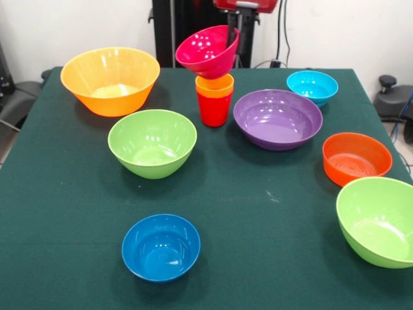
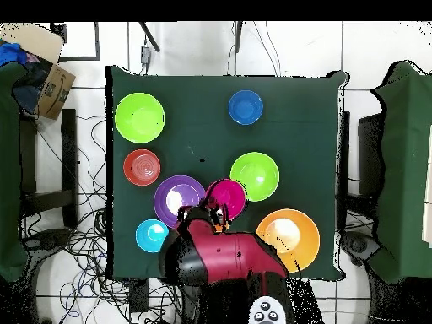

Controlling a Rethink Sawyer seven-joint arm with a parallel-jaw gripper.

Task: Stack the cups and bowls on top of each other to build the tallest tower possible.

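Observation:
A red cup [image 1: 213, 111] stands upright at the table's far middle, with an orange cup [image 1: 215, 85] nested in it. A small pink bowl [image 1: 203, 51] hangs tilted just above the orange cup, its lower side at the cup's rim. My gripper [image 1: 234, 31] comes down from above and is shut on the bowl's right rim. In the overhead view the pink bowl [image 2: 226, 197] hides the cups, and the gripper [image 2: 218, 219] sits at its lower edge.
Loose bowls stand on the green table [image 1: 258, 213]: large yellow-orange [image 1: 110, 81], lime green [image 1: 152, 142], purple [image 1: 277, 118], light blue [image 1: 312, 86], orange [image 1: 356, 158], a second lime green [image 1: 377, 219], and dark blue [image 1: 161, 247]. The purple bowl is closest to the cups.

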